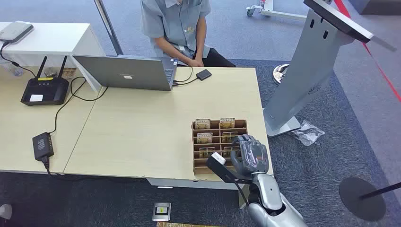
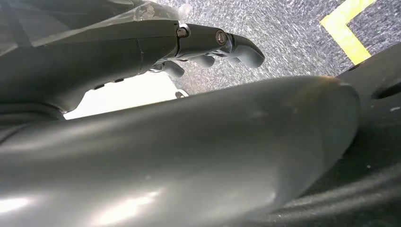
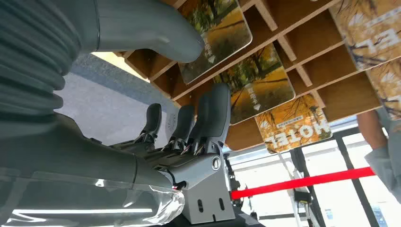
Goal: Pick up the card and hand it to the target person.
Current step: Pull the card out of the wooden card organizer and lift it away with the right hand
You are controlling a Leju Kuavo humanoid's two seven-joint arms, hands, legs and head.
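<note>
Reaching right robot hand (image 1: 249,156) over wooden card rack (image 1: 195,142), lower right of frame on counter (image 1: 137,132); fingers apart, gripping nothing. Cards (image 3: 257,97) sit in slots. We advise pinching one card edge, lifting straight. Left robot hand (image 2: 208,47): grip unclear.

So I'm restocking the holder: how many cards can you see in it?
6 cards in the wooden holder: two in the far row, two in the next, two nearer. The right hand may hide more.
</note>
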